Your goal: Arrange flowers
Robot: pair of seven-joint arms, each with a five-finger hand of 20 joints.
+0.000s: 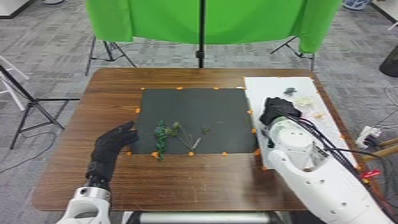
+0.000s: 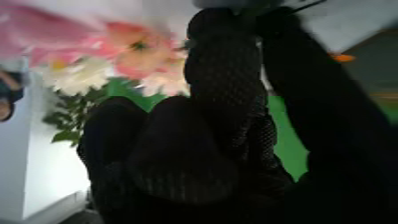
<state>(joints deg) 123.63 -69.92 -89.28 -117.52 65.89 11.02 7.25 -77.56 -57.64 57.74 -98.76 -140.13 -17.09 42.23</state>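
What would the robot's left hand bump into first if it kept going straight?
Hard to say: the left hand points over the black mat's left edge, but its height is hard to tell, so whether it would meet the mat or pass above it is unclear.

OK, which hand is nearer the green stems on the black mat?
Left: the left hand is just left of the stems; the right hand is farther off, over the white sheet.

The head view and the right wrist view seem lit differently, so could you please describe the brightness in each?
Head view: fairly even light over the brown table, though the pale flowers stand out weakly against the bright white sheet; right wrist view: the right hand is nearly solid black, in strong contrast with the bright white area behind.
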